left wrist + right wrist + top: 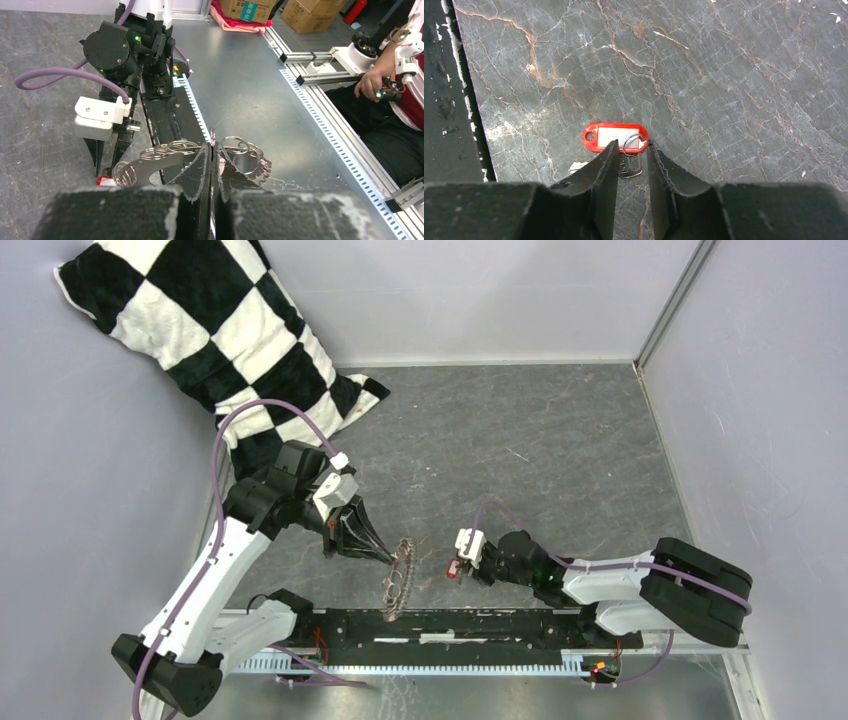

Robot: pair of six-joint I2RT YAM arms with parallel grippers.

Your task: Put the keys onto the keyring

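Note:
My left gripper is shut on the rim of the keyring and holds it on edge above the table's near part. In the left wrist view the fingers pinch the keyring, whose small rings fan out to both sides. The key with a red tag lies flat on the table, with a small split ring and a dark metal head. My right gripper is open and low over it, jaws on either side of the metal head. The tag also shows in the top view.
A black-and-white checkered pillow leans in the back left corner. A black rail runs along the near edge. Grey walls close the left, back and right sides. A person's hand shows beyond the metal bench.

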